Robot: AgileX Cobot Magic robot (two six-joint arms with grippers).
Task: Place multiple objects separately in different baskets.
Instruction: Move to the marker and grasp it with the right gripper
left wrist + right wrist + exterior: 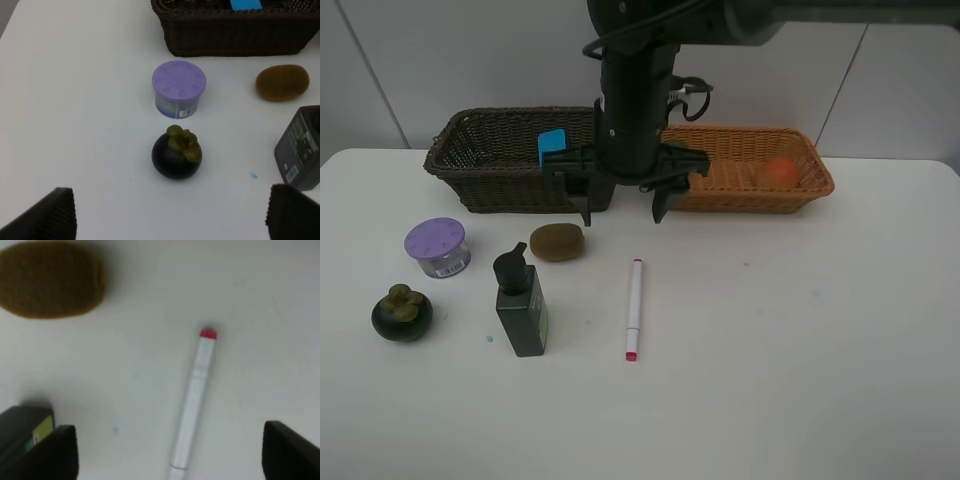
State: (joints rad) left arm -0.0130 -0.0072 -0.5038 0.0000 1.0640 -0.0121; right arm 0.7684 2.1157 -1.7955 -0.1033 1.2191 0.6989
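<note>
Your right gripper (623,214) hangs spread wide, holding nothing; the pen (634,308) lies on the table (800,350) below, in line with its gap.

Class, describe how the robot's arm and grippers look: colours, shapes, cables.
The right gripper is matt black: a thick round column, a cross-bar and two slim fingers, with black cables looped beside it. Of the left gripper only two dark blocky fingertips show.

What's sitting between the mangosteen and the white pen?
The dark green pump bottle stands upright between the mangosteen and the white pen, touching neither; the exterior high view shows it.
</note>
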